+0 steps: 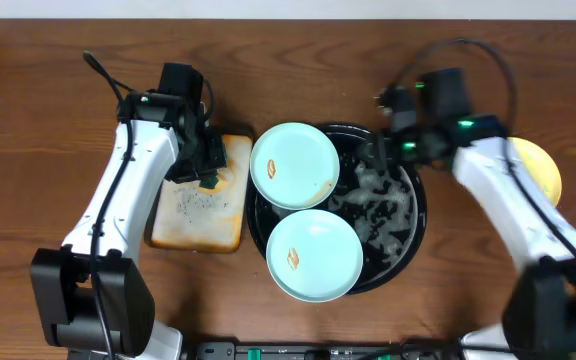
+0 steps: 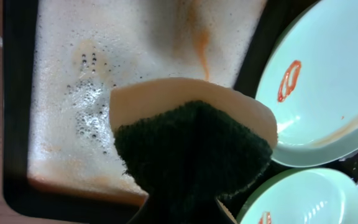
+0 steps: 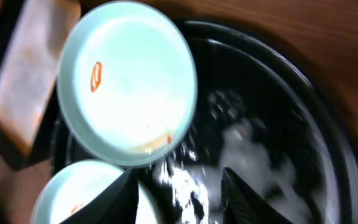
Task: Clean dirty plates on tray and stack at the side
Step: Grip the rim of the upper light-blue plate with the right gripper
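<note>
Now our left gripper (image 1: 208, 165) holds the sponge (image 2: 191, 143), right gripper (image 3: 182, 193) spread empty; between them two smeared plates (image 1: 295, 165) wait, yellow plate (image 1: 540, 165) already aside.

Yellow plate (image 1: 546, 170), near the bench's right edge: partly hidden by the right arm. Left wrist view: sponge (image 2: 191, 149) hides the left gripper (image 1: 210, 172) fingertips. Right wrist view: blurred.

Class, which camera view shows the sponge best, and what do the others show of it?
Left wrist: the sponge is large and central, green side and pale foam clear. Overhead shows only a small dark green patch and a foam edge. Right wrist: none.
</note>
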